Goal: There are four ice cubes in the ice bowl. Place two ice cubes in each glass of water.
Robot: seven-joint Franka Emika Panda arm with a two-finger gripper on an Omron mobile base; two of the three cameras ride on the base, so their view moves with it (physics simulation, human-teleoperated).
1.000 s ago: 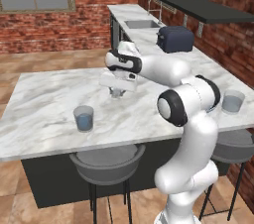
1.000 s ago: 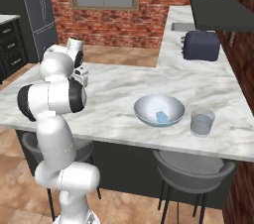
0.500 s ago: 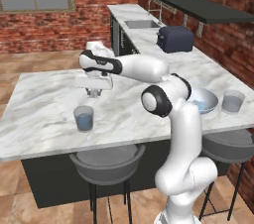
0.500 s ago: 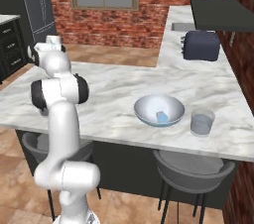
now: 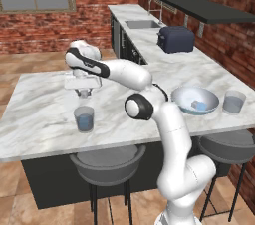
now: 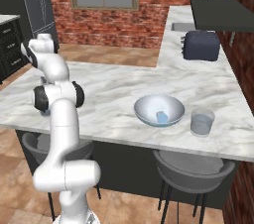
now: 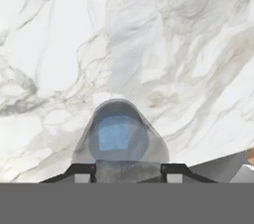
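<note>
The marble counter [image 5: 45, 114] is the largest thing; it runs in an L, with a long arm going back at 1 o'clock to a sink [image 5: 141, 24]. Over that arm hangs a dark shelf [image 5: 204, 7]. Two grey stools [image 5: 107, 162] stand under the near edge of the counter, one below each glass. A dark blue toaster [image 5: 176, 39] stands on the far arm, well apart from the task's things.

The white arm reaches from the lower right of the left base view to about 10 o'clock, over the counter. In the right base view its upper links cover the near-left part of the counter, so the left glass is hidden there.

The ice bowl [image 5: 194, 100] sits on the counter at 3 o'clock in the left base view. At least one pale blue ice cube [image 5: 197, 104] lies inside it; how many cubes lie in it I cannot tell. Just beside the bowl, to its right, stands the right glass [image 5: 233, 102] with water.

The left glass [image 5: 84, 118] stands near the front edge at 9 o'clock. The gripper [image 5: 83, 91] hangs right above it and points down, not touching it. In the hand view the glass [image 7: 119, 139] is at 6 o'clock, with the blue water seen from the top. The fingertips show at the bottom edge, but I cannot tell how wide the jaws stand or whether a cube is between them.
</note>
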